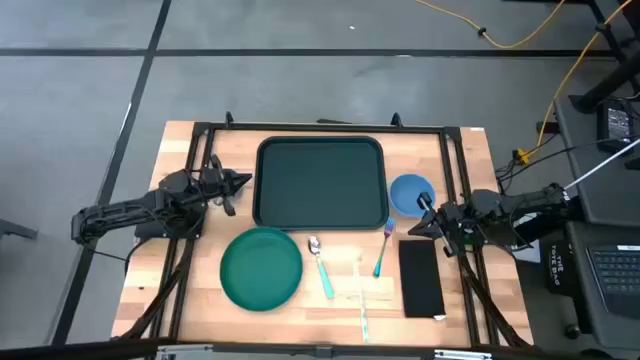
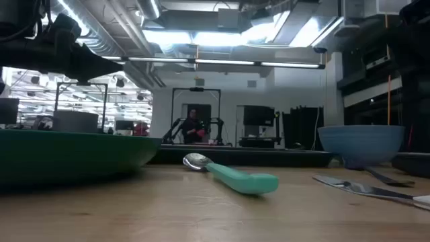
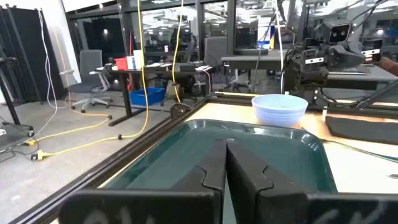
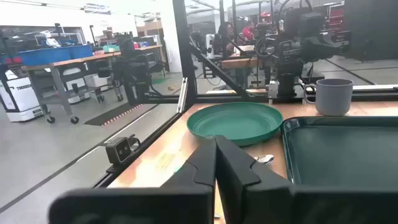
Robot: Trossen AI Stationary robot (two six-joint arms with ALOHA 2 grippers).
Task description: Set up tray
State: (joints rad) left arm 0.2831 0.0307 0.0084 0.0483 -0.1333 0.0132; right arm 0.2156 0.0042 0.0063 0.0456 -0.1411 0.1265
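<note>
Empty tray on the wooden counter (image 1: pixel 200 290), both arms parked at its sides.

The tray (image 1: pixel 320 181) lies flat at the counter's 12 o'clock, nothing on it. A round green plate (image 1: pixel 261 267) sits at the tray's 7 o'clock, just apart from its rim. A black napkin (image 1: pixel 421 278) lies at 4 o'clock, a blue bowl (image 1: pixel 410 193) at 3 o'clock beside the rim. A teal-handled spoon (image 1: pixel 321 265) and fork (image 1: pixel 383 247) rest near the tray's 6 o'clock edge. The left pincer (image 1: pixel 243 181) hovers at 9 o'clock, fingers closed and empty; the right pincer (image 1: pixel 414 228) waits by the bowl, likewise closed on nothing.
</note>
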